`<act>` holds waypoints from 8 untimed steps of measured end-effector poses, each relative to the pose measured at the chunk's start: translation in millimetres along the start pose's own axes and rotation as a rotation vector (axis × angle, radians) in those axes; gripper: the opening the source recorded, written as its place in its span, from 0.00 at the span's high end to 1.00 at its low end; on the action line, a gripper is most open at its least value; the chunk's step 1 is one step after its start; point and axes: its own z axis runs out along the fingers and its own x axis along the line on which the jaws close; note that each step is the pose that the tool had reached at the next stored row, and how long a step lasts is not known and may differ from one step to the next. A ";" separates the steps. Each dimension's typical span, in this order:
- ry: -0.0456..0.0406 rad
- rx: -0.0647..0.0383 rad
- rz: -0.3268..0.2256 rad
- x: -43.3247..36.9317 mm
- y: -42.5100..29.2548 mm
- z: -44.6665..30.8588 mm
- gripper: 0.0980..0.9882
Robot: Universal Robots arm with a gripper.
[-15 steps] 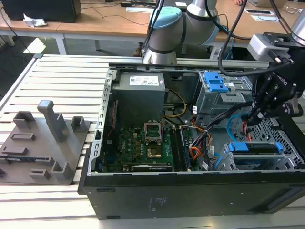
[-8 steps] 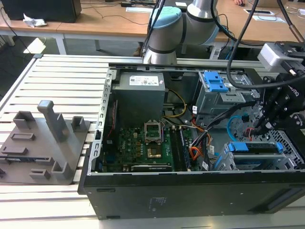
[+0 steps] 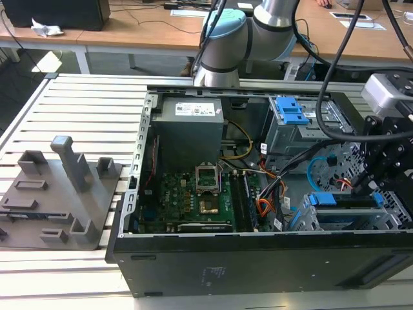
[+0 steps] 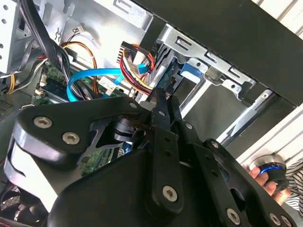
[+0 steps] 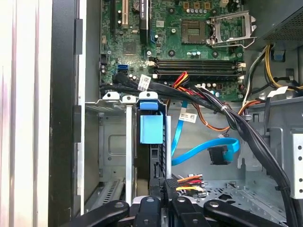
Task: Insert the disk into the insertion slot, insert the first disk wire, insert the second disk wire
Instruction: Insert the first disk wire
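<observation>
The chief risk is a crooked mating: the gripper has its fingers drawn narrow on what looks like the dark plug of the first disk wire, the red, yellow and black bundle; so slim a pinch could, I judge, let the plug twist if the stiff wires pull sideways, and a tilted plug would jam against the drive's edge rather than seat. The disk already sits in the insertion slot, on edge between the cage's rails in the first wrist view, its blue carrier showing; in the exterior view this is the case's near corner on the exterior view's right; a hard push on a misaligned plug might strain the connector. The second disk wire curls in a loop just beside the disk with its small dark plug hanging free; the thick black-sleeved cable crosses close by; either could snag on the fingers or linkage. A person's hand rests on a blue-lit knob outside the case, near the gripper's body. The arm rises beyond the case's far wall and reaches over towards the exterior view's right; the wrist pitches down, so the gripper's black body hangs over the cage with its fingertips pointing in beside the disk.
</observation>
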 end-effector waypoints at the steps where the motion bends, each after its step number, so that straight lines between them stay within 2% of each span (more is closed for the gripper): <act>1: -0.0002 0.000 0.000 0.2 -0.5 0.2 0.93; 8: -0.0034 0.000 0.000 1.6 -3.6 0.9 0.93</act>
